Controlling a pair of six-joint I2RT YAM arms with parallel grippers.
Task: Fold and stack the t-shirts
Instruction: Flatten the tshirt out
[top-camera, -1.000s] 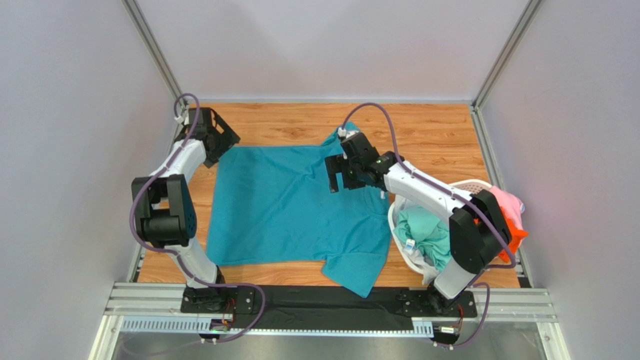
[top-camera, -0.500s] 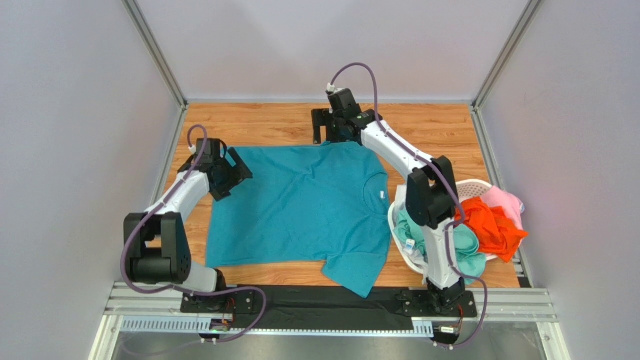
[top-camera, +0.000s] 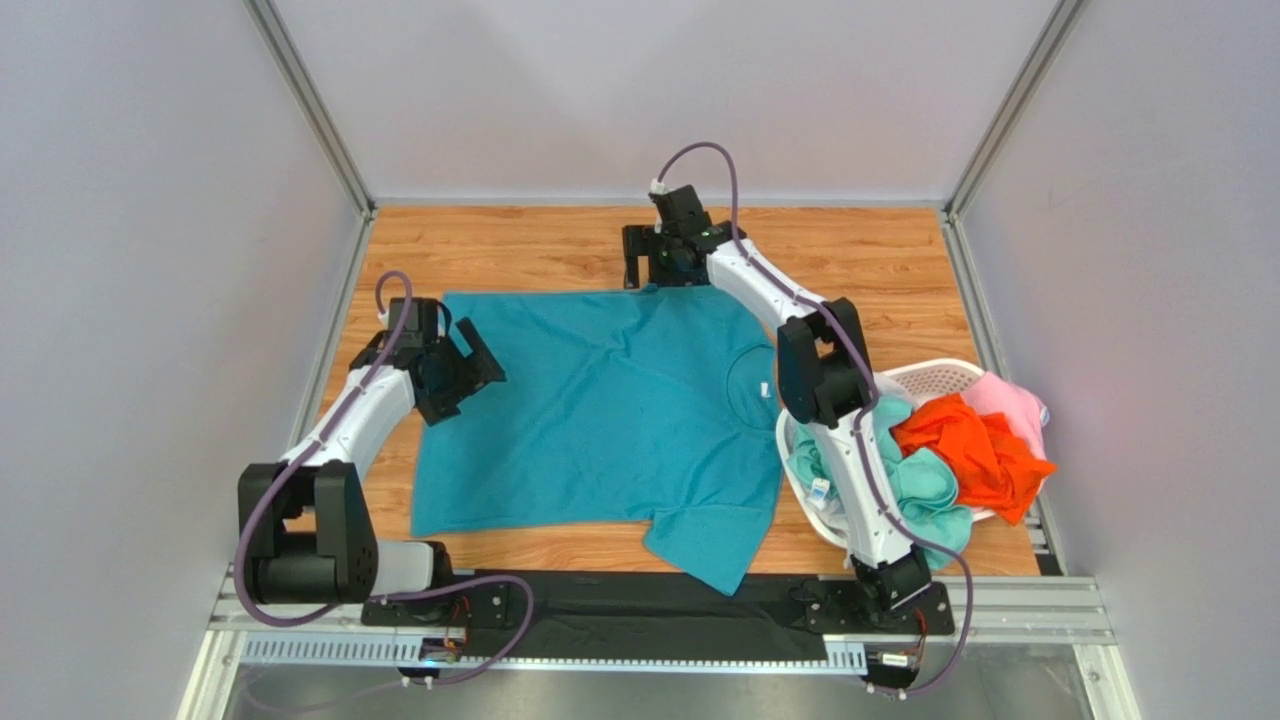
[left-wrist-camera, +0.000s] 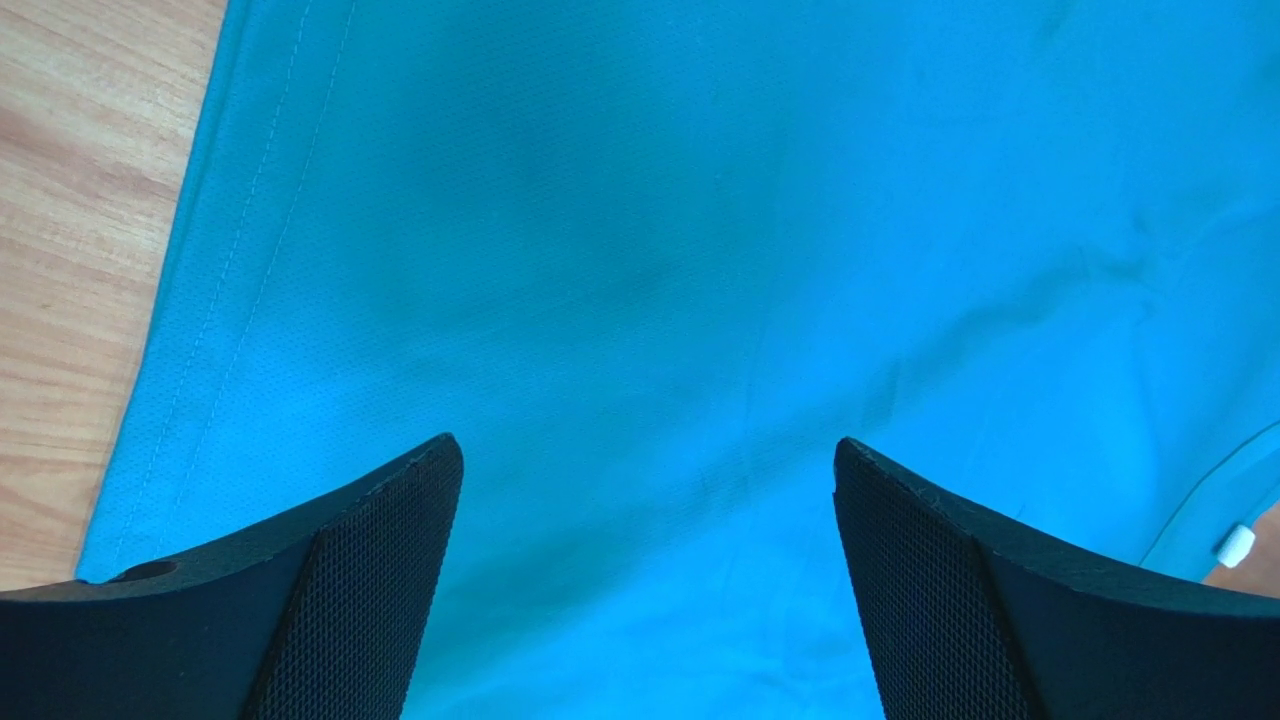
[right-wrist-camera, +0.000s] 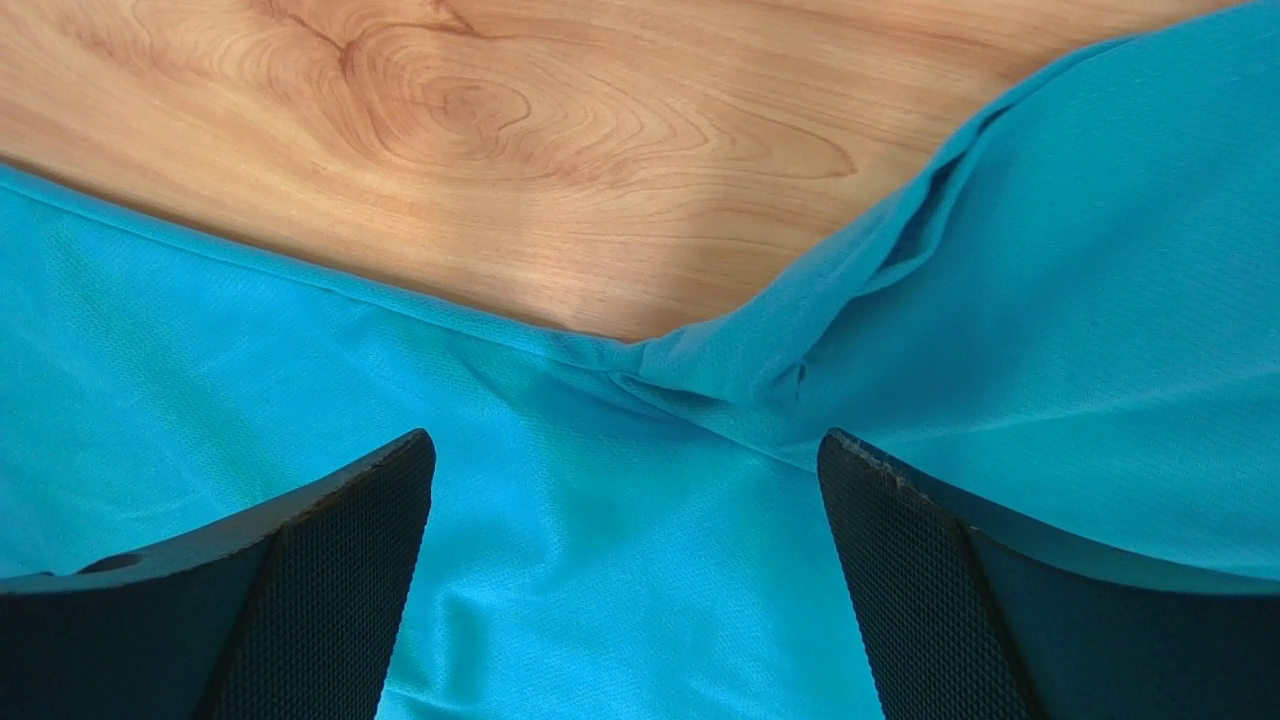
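Note:
A deep teal-blue t-shirt (top-camera: 601, 420) lies spread flat on the wooden table, collar toward the right, one sleeve hanging over the near edge. My left gripper (top-camera: 466, 365) is open and empty just above the shirt's left part (left-wrist-camera: 646, 300). My right gripper (top-camera: 657, 267) is open and empty at the shirt's far edge, above a bunched fold by the far sleeve (right-wrist-camera: 781, 353). Mint green (top-camera: 917, 488), orange (top-camera: 977, 443) and pink (top-camera: 1014, 402) shirts are heaped in the basket. Some white cloth shows there too.
A white perforated laundry basket (top-camera: 804, 465) stands at the right near corner, beside the right arm's base. Bare wooden table (top-camera: 872, 270) shows along the far side and at the left edge (left-wrist-camera: 75, 225). Grey walls enclose the table on three sides.
My right arm swung from the shirt's middle to its far edge. My left gripper moved from the far left corner nearer and right, over the shirt. The far sleeve now lies flatter.

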